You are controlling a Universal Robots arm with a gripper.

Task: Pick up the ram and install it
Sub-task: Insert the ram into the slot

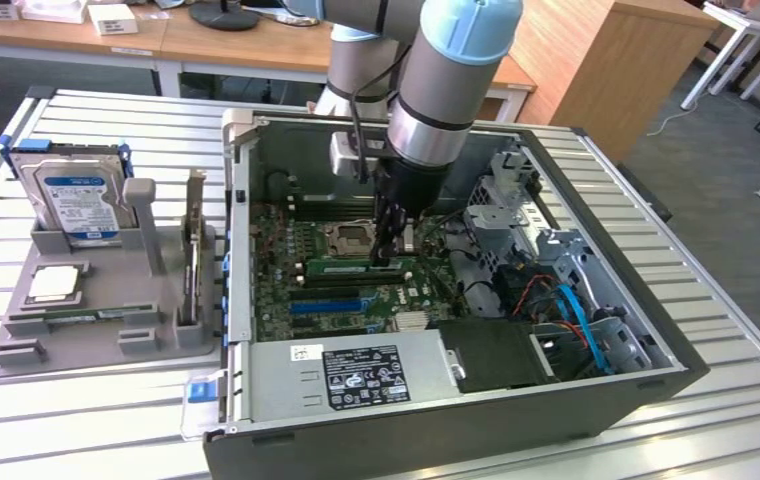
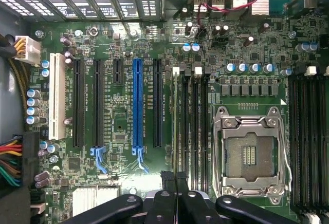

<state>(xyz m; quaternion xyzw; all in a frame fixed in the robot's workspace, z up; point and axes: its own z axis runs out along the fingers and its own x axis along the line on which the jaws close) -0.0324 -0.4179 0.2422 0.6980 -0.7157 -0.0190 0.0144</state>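
The ram, a long green stick with a pale label, stands on edge in a memory slot on the motherboard inside the open computer case. My gripper reaches straight down into the case, its black fingers shut together at the ram's upper edge, towards the end on the exterior view's right. In the wrist view the shut gripper hangs over the row of black memory slots beside the CPU socket. Whether the fingertips pinch the ram or only rest on it I cannot tell.
A grey parts holder sits on the exterior view's left with a hard drive, a CPU chip and an upright expansion card. The power supply and cabled drive bays crowd the case. A blue slot lies nearby.
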